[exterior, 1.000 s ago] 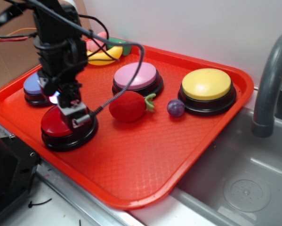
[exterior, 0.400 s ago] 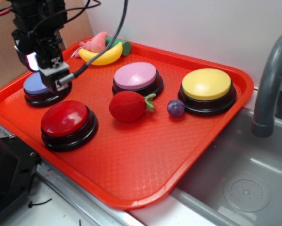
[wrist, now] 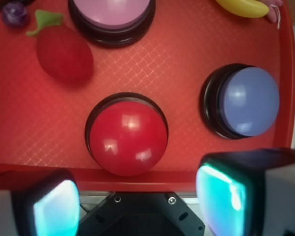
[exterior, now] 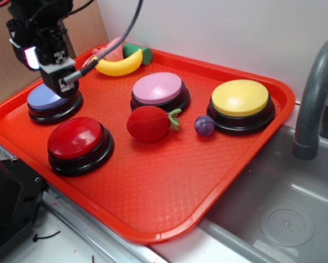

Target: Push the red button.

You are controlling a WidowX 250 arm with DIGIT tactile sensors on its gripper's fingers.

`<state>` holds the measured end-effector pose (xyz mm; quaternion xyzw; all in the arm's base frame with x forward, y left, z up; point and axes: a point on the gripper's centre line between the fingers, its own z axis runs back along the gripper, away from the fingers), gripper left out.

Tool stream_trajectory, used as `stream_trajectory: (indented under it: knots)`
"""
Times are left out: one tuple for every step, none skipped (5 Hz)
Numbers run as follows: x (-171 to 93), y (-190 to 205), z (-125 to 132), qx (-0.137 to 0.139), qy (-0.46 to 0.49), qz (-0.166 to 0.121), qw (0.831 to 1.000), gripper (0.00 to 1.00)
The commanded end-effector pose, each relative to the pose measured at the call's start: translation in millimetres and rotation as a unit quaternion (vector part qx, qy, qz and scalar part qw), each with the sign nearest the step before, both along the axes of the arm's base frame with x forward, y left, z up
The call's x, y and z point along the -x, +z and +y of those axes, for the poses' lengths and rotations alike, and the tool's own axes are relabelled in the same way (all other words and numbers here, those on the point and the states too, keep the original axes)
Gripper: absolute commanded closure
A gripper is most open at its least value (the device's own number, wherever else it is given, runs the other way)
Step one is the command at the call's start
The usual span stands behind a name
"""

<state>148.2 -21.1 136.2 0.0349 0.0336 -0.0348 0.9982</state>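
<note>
The red button (exterior: 76,137), a glossy red dome on a black base, sits at the front left of the red tray (exterior: 153,186). In the wrist view the red button (wrist: 127,137) lies below and ahead of the fingers. My gripper (exterior: 58,81) hangs raised high above the red button's area, touching no button. In the wrist view the gripper (wrist: 137,206) is open, its two pads far apart with nothing between them.
On the tray stand a pink button (exterior: 157,87) and a yellow button (exterior: 240,97), with a fuzzy red strawberry toy (exterior: 148,124), a small purple ball (exterior: 204,125) and a banana (exterior: 120,64). A grey faucet (exterior: 317,93) and a sink (exterior: 284,208) are to the right.
The gripper has lifted off the red button and risen mostly straight up, ending high above its area. The objects on the tray have not moved.
</note>
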Motion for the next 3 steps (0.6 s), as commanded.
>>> stream_trajectory:
  knots:
    - [-4.4,18.2,1.3,0.004,0.015,-0.013,1.000,0.00]
    - [-3.7,24.0,0.5,0.001,0.021,-0.014,1.000,0.00]
    - [-4.3,27.4,-1.7,0.004,0.026,-0.015,1.000,0.00]
